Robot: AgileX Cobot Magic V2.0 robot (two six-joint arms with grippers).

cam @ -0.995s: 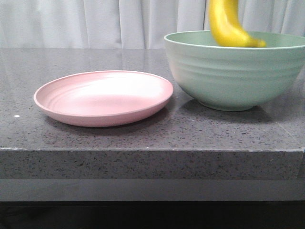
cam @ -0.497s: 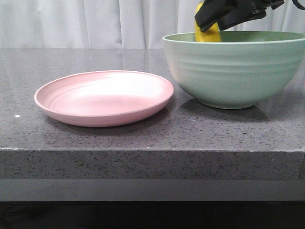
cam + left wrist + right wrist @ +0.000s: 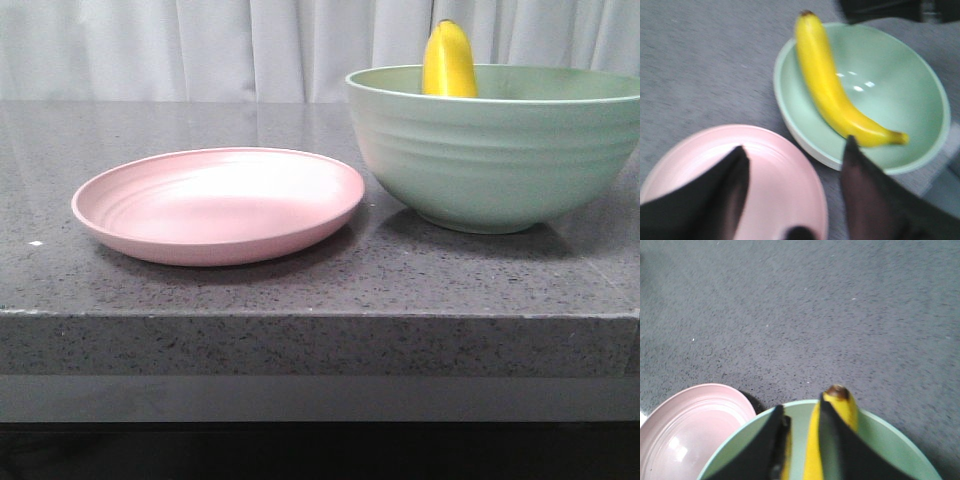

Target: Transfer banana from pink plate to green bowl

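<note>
Where the front view showed the counter [image 3: 300,290], the banana [image 3: 449,62] stood inside the green bowl [image 3: 490,150], one end rising above the rim on the bowl's left half while the rest was hidden by the wall. From my left wrist camera the banana [image 3: 832,87] lay along the inner wall of the bowl [image 3: 900,95], its dark tip resting up at the rim and its other end lower, toward the middle of the basin. My left gripper [image 3: 795,165] hung above the gap between the two dishes with its fingers [image 3: 730,175] spread wide and nothing between them; one finger sat over the pink plate [image 3: 785,185], the other over the near edge of the bowl. From my right wrist camera my right gripper [image 3: 801,435] was above the bowl [image 3: 880,440], fingers parted by a narrow gap, with the banana [image 3: 842,407] showing behind and between them. I could not tell from this view whether either finger touched the fruit or merely hung in front of it, so I recorded that hold as undetermined. The pink plate [image 3: 218,205] sat bare on the counter just beside the bowl, to its left in the front view, the two rims near one another but apart. Neither arm appeared in the front view.
</note>
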